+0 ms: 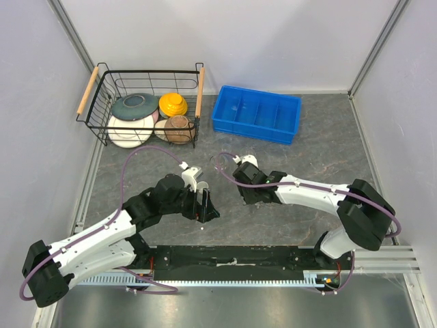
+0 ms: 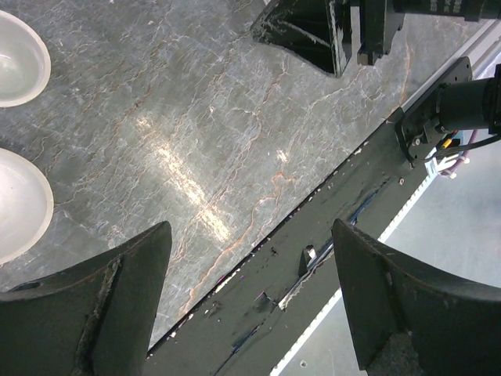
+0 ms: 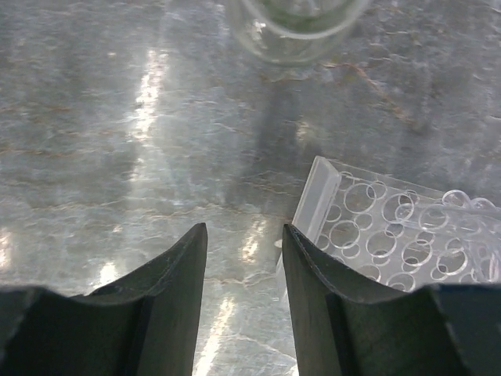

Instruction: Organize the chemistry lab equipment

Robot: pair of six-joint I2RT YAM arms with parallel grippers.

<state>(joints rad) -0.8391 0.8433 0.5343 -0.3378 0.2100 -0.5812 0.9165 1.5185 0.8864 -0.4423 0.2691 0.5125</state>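
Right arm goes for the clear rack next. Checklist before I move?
1. Right gripper open and empty: ok.
2. Rack between its jaws: not ok, it lies outside one finger.
3. Glass vessel clear of the fingers: ok, it sits ahead.
4. Left gripper open, empty: ok.
5. Room in blue bin: cannot tell, clear pieces hardly show from above.

Right wrist view: a clear vessel is blurred at the top edge, with only its lower curve in frame. The clear gridded rack runs off the right edge, its near side behind a finger of the right hand. Left wrist view: the upper white bowl and lower white bowl are both sliced by the left edge. From above, these clear pieces are too faint to make out.
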